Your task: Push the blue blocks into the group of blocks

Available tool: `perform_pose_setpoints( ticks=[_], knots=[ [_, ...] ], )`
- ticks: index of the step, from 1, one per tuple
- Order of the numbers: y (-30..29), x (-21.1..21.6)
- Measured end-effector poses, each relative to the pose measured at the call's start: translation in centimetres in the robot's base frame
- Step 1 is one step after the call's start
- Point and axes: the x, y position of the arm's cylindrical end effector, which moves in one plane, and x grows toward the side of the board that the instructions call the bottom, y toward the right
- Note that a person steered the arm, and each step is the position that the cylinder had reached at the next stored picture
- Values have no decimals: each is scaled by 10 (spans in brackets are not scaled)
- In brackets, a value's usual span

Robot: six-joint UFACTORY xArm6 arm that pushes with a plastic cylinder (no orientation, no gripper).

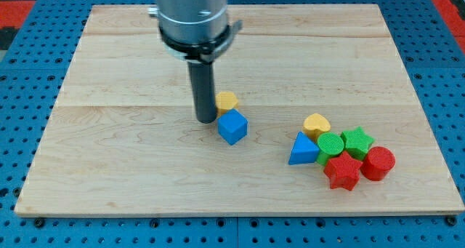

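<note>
A blue cube [232, 126] lies near the board's middle, with a yellow block [227, 100] touching its top-left side. My tip [205, 120] stands just left of the blue cube, close to both. A blue triangle [302, 149] sits at the left edge of a group at the view's lower right: a yellow heart [317, 124], a green cylinder [330, 145], a green star [357, 140], a red star [343, 172] and a red cylinder [378, 163].
The wooden board [109, 168] lies on a blue pegboard [22, 66]. The arm's grey body [191, 15] hangs over the board's top middle.
</note>
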Motion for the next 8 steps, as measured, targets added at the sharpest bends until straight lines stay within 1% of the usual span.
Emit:
perform_pose_setpoints(
  ticks=[1, 2, 3, 4, 5, 6, 7, 8],
  knots=[
    [7, 0],
    [54, 44],
    [96, 70],
    [53, 70],
    [-51, 48],
    [-72, 0],
    [-72, -19],
    [-70, -27]
  ],
)
